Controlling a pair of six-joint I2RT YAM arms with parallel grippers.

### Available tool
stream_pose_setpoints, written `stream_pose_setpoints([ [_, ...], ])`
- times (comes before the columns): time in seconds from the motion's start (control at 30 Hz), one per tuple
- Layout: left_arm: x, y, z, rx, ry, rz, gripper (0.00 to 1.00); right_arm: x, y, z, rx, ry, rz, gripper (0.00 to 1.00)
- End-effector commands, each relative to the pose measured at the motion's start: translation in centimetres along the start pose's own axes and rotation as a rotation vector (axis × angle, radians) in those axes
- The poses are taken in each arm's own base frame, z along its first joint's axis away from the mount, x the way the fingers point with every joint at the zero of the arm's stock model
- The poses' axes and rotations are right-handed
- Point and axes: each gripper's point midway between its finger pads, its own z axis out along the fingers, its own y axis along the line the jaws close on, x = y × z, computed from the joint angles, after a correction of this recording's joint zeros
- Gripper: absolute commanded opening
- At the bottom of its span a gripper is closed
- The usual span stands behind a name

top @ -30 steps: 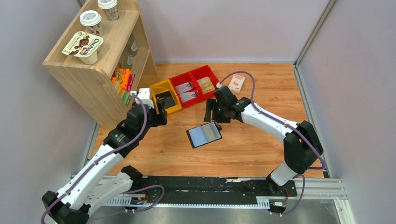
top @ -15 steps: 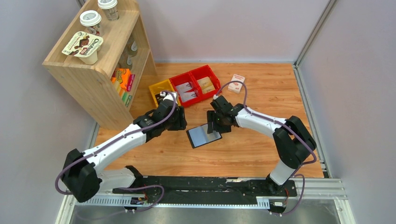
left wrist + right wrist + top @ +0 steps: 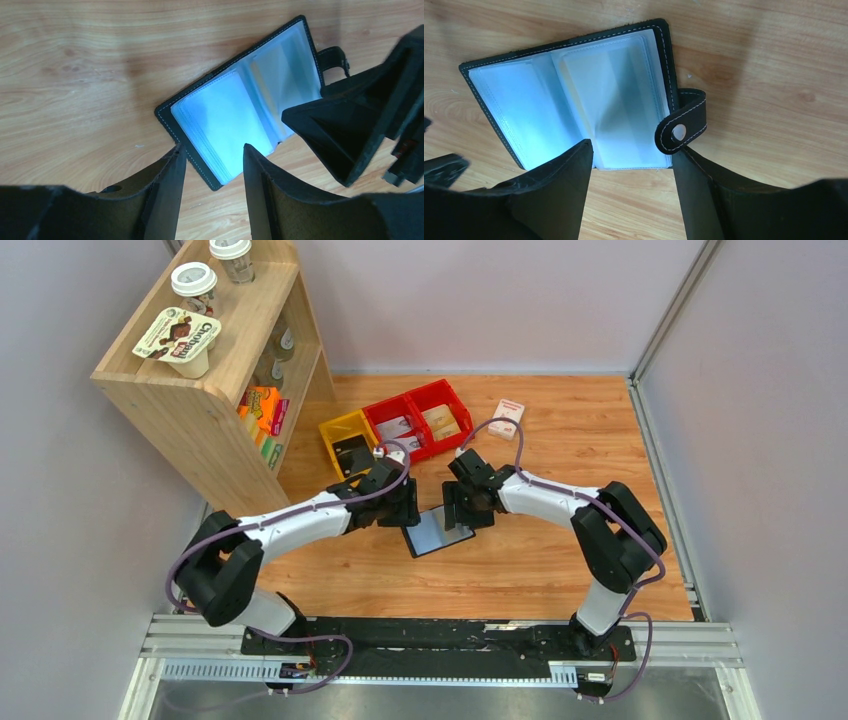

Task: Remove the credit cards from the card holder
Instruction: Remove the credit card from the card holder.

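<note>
The black card holder (image 3: 437, 532) lies open and flat on the wooden table, with its bluish clear sleeves facing up (image 3: 245, 110) (image 3: 574, 100). A thin tan card edge (image 3: 569, 85) shows through the sleeves near the fold. The closing tab (image 3: 681, 127) sticks out on one side. My left gripper (image 3: 405, 512) (image 3: 214, 150) is open, and its fingertips straddle the holder's near corner without gripping it. My right gripper (image 3: 465, 510) (image 3: 631, 149) is also open, hovering at the tab-side edge. A tan card lies in the far red bin (image 3: 441, 420).
A yellow bin (image 3: 350, 445) and two red bins (image 3: 400, 428) stand in a row behind the holder. A white-and-red box (image 3: 507, 418) sits at the back right. A wooden shelf (image 3: 215, 370) with cups and snacks stands at the left.
My left arm swung from the yellow bin over to the holder's left side, and its jaws narrowed. The right gripper lowered closer to the holder's right edge. The holder stayed put.
</note>
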Motion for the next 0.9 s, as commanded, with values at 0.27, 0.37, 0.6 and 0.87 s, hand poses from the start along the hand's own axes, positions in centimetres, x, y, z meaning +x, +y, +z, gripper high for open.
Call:
stream_pose_setpoints([
  [0.27,2.2,-1.2,3.4,0.048,0.094,-0.052,0.47,-0.8,1.3,-0.9,-0.078,-0.041,-0.032,0.57],
  [0.37,2.8,-1.1,3.8,0.043,0.119,-0.058,0.43,-1.1,2.1,-1.5,-0.115,-0.057,-0.036,0.55],
  [0.6,3.3,-1.0,4.2,0.036,0.140,-0.069,0.37,-1.6,3.3,-2.5,-0.181,-0.074,-0.048,0.52],
  [0.87,3.4,-1.0,4.1,0.038,0.140,-0.074,0.36,-2.3,4.4,-4.4,-0.235,-0.113,-0.058,0.56],
])
